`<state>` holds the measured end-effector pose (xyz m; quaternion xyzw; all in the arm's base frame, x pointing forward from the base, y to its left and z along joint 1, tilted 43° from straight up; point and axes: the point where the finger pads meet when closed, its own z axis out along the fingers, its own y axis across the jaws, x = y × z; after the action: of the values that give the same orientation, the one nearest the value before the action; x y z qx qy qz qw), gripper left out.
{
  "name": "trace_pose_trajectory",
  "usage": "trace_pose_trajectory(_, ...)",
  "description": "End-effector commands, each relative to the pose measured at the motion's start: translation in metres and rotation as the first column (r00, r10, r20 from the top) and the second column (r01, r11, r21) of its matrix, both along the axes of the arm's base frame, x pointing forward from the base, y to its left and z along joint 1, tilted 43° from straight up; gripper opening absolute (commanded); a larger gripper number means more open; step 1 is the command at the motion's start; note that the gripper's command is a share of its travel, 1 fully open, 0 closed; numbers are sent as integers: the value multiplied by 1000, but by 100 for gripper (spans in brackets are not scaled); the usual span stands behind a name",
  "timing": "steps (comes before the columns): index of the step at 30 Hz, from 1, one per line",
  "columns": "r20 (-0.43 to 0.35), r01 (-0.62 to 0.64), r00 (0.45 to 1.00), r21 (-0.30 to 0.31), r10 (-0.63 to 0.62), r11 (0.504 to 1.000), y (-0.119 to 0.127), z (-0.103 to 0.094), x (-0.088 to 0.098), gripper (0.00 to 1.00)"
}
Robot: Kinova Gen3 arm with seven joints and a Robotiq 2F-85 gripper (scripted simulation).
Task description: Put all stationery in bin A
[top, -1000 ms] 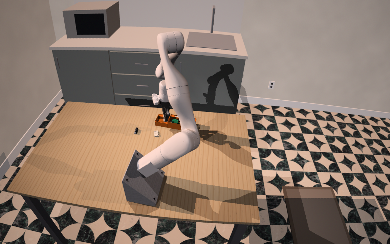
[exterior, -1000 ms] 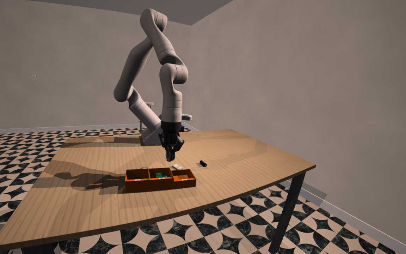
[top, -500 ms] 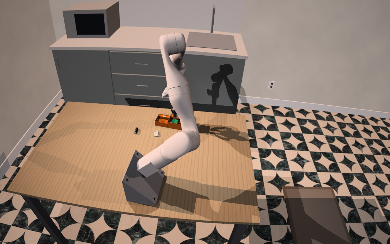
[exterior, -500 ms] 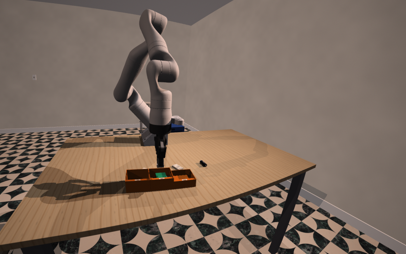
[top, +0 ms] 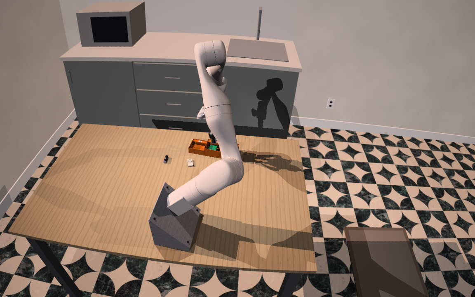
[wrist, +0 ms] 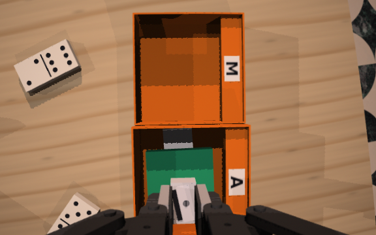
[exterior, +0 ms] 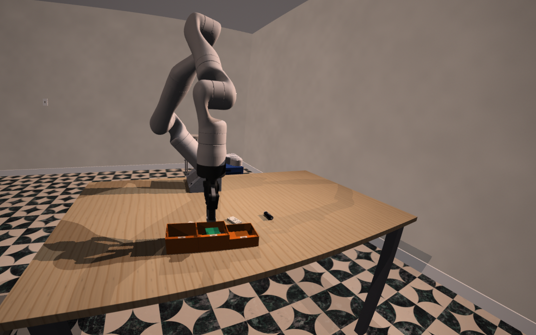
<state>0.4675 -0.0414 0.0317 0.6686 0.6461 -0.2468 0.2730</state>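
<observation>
Over the bin marked A, our fingers pinch a small pale sharpener above the green pad; we should release it squarely inside, clear of the walls.
</observation>
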Motion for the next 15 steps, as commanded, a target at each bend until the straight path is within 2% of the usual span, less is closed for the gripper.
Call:
trace_pose_trajectory(1,4,1,1000,2,-1,1000,2,-3,-1,10)
trace_pose_trajectory(14,0,-1,1000,1,1,1000,2,-2,-1,10)
trace_pose_trajectory(15,3,2,1000,4,-2,1000,1,-6,-2,10)
